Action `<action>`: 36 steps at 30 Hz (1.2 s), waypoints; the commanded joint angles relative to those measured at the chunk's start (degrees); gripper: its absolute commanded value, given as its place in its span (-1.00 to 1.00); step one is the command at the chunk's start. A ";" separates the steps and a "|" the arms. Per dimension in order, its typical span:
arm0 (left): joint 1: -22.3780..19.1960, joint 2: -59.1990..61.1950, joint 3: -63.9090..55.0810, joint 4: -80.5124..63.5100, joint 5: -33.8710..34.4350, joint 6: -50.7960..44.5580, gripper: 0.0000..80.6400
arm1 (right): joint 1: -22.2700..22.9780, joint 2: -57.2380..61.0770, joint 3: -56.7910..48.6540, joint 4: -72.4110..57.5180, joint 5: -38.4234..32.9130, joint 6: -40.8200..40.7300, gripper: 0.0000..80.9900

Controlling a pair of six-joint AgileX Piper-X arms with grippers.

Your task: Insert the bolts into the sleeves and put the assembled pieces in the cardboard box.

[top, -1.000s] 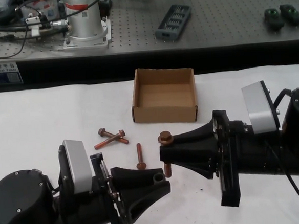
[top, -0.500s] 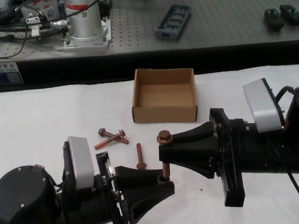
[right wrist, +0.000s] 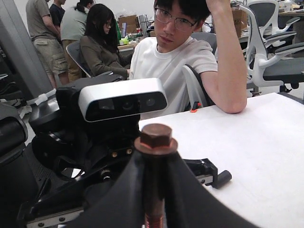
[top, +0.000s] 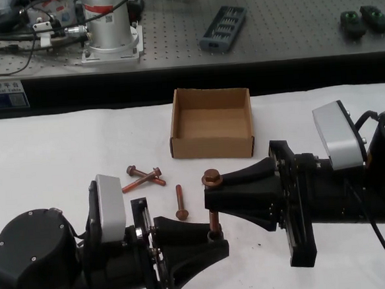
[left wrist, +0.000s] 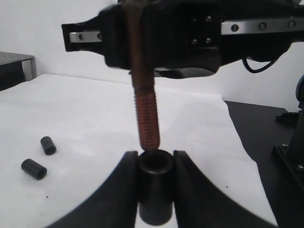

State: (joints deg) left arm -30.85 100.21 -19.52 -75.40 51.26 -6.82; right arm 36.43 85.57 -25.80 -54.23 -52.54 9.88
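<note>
My right gripper (top: 209,191) is shut on a copper bolt (top: 213,202) that hangs upright, hex head (right wrist: 156,137) on top between the fingers. My left gripper (left wrist: 154,161) is shut on a black sleeve (left wrist: 154,187) held with its bore facing up. The bolt's threaded tip (left wrist: 148,137) sits just above the sleeve's opening, nearly touching the rim. In the high view the sleeve (top: 215,235) is directly under the bolt, in front of the open cardboard box (top: 212,146).
Three loose copper bolts (top: 144,179) (top: 180,201) lie on the white table left of the grippers. Two spare black sleeves (left wrist: 47,145) (left wrist: 34,169) lie farther off, and another sleeve (right wrist: 222,178) is beside the left arm. A perforated bench with a metal column (top: 108,25) runs behind.
My left gripper has slid forward and to the right with the sleeve, bringing it under the bolt's tip. The right gripper has barely shifted.
</note>
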 commanded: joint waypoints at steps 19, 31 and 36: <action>0.13 0.02 -0.48 -3.24 2.22 -3.07 -0.98 | -0.43 0.00 -0.33 5.73 -0.75 -3.46 -0.82; 1.32 0.02 -0.48 -4.44 3.47 -3.27 -0.98 | -0.43 0.00 -0.33 6.81 -0.75 -3.11 -0.82; 1.50 0.02 -0.48 -3.90 3.46 -3.15 -0.98 | -0.43 0.00 -0.33 5.40 -0.75 -3.03 -0.82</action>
State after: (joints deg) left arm -29.54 100.71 -19.52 -75.83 54.21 -9.42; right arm 36.43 85.57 -26.20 -49.69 -53.17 7.10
